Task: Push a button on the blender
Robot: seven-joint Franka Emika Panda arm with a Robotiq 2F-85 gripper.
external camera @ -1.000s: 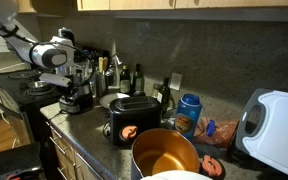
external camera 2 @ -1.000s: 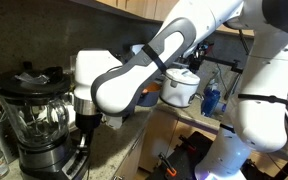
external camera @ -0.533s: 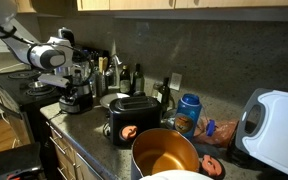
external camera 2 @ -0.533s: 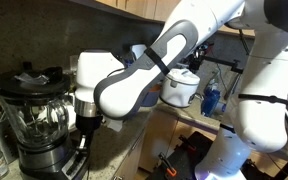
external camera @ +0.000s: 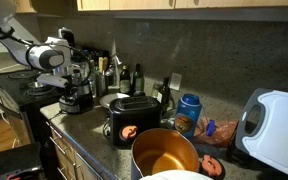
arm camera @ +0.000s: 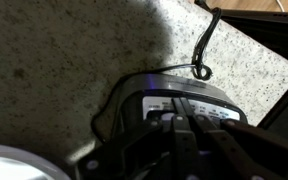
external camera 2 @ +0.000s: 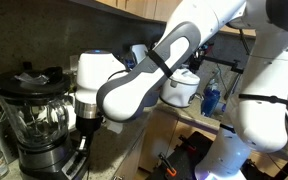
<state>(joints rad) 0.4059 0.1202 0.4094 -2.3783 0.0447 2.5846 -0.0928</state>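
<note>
Hovering closed jaws at the blender's control panel

Starting at the left of an exterior view, the blender [external camera 2: 36, 118] stands on the counter with its dark lid on the clear jar. The jar looks empty through the glass. Just to its right the gripper [external camera 2: 85, 126] hangs low beside the silver-grey base, under the bulky white arm [external camera 2: 134, 85].

The wrist view also shows the jaws. The dark fingers [arm camera: 174, 122] are drawn together with no gap visible between them, and they grip nothing. Their tips point at the row of controls on the blender base [arm camera: 184, 95], but the shadow hides whether they touch a button. A black cord [arm camera: 206, 45] loops away from the base across the speckled countertop [arm camera: 54, 70].

Only the wider exterior view shows the rest of the counter. The blender [external camera: 74, 88] is far to the left under the arm [external camera: 50, 57]. The black toaster [external camera: 132, 118] sits well apart to its right. Next come a copper pot [external camera: 166, 152] showing its bare shiny inside and a blue water bottle [external camera: 189, 112].
</note>
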